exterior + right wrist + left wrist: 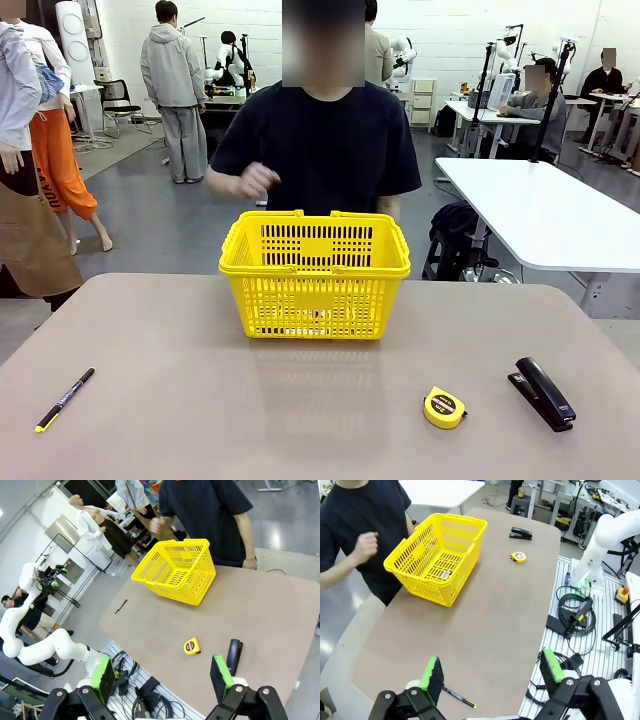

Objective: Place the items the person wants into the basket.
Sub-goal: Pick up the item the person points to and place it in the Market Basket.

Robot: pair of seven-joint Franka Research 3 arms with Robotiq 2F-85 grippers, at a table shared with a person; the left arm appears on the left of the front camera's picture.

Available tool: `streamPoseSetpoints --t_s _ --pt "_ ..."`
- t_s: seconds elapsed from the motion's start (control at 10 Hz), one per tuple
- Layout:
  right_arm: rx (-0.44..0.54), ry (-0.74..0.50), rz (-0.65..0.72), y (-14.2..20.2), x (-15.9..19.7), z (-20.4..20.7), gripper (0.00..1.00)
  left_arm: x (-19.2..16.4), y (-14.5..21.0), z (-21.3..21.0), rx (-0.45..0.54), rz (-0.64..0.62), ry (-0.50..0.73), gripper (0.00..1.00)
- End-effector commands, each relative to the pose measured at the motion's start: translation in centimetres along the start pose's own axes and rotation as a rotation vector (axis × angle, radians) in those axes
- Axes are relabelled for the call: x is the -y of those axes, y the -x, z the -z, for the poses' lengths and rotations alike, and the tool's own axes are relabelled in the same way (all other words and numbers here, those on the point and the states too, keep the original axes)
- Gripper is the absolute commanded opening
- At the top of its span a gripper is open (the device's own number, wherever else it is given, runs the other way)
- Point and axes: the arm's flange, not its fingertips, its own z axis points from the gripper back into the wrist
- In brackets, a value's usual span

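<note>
Left gripper point(491, 669): jaws spread wide, green pads well apart, nothing between them and nothing touched. Hovering over the near left part of the table point(250, 410).
Right gripper point(161, 675): wide open as well, empty, hanging high above the table's near right side.
Pen point(65, 399): thin, black, with one yellow end. Lying flat and slanted at the near left of the table, well apart from the basket. Seen from the left wrist, down on the tabletop just past the left pad, out of contact with it.
Basket point(315, 300): bright yellow with lattice sides, upright at the far middle of the table, directly in front of the person. Handles folded down on the rim.
Basket floor: a small dark-and-white patch in the left wrist view, too small to identify.
Person point(320, 150): in a dark T-shirt, standing at the far side behind the basket.
Raised hand point(258, 181): loosely curled at chest height, above the basket's left corner, touching nothing.
Tape measure point(444, 407): round and yellow, flat on the near right of the table.
Stapler point(544, 393): black, near the tape measure on its right, not touching it.
</note>
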Motion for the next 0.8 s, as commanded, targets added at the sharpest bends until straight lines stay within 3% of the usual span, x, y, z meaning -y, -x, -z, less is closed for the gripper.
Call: streamPoseSetpoints --t_s 0.0,0.7 --pt "0.02 -0.023 -0.016 -0.21 -0.11 0.01 1.0 0.09 0.18 -0.35 0.006 0.003 -0.004 1.0" --pt "0.02 -0.023 -0.016 -0.21 -0.11 0.01 1.0 0.09 0.18 -0.35 0.006 0.003 -0.004 1.0"
